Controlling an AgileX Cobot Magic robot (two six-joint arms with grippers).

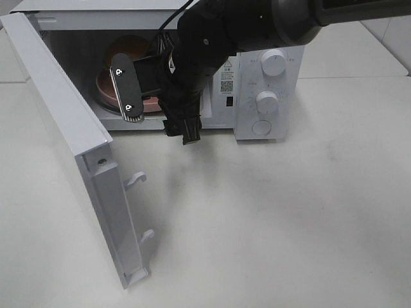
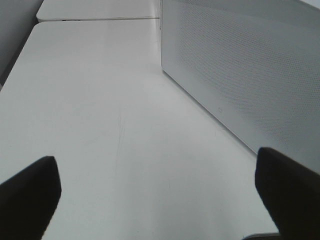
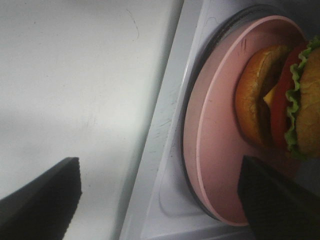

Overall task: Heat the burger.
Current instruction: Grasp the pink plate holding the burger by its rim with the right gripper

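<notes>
The burger (image 3: 260, 95) sits on the pink plate (image 3: 215, 150) inside the open microwave (image 1: 266, 70). In the exterior view only its brown bun (image 1: 126, 48) and part of the plate (image 1: 104, 88) show behind the arm. My right gripper (image 1: 158, 122) hangs at the microwave's mouth. In the right wrist view it (image 3: 160, 170) is open and empty, one finger over the plate's rim and the other over the table. My left gripper (image 2: 157, 165) is open and empty, high over the table beside a white perforated panel (image 2: 250, 75); it does not show in the exterior view.
The microwave door (image 1: 64, 128) stands wide open, swung toward the front left, with two latch hooks (image 1: 136, 179) on its edge. Two knobs (image 1: 274, 63) and a button are on the control panel at the right. The plate rests on a dark turntable ring (image 3: 187, 115).
</notes>
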